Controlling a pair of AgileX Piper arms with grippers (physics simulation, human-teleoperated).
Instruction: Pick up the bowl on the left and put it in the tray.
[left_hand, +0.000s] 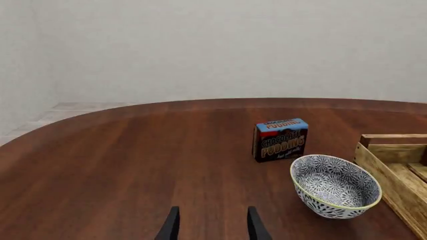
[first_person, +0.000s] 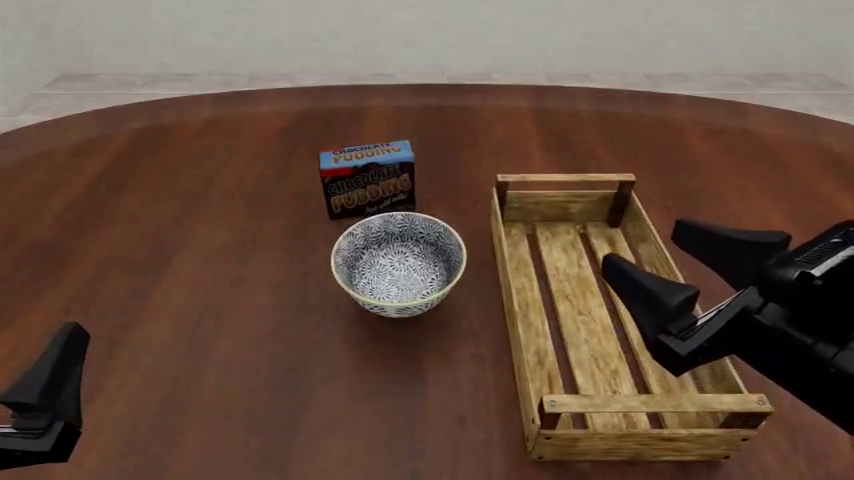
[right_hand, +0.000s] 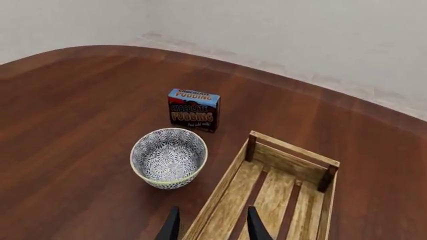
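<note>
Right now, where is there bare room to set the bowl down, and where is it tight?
The tray floor is bare between its side rails, though the right tool hangs open over its near half. Table left of the bowl is free. It's crowded between the pudding box, bowl and tray.

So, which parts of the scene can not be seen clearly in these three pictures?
- Left gripper: front view, cut off by the bottom-left corner; only one dark finger shows.
- Tray: left wrist view, cut by the picture's edge; only one end shows.
- Tray floor under the right gripper: front view, partly covered by the arm.
- Pudding box: small print under the title is too small in every view.
- Bowl: its underside is hidden everywhere.
</note>
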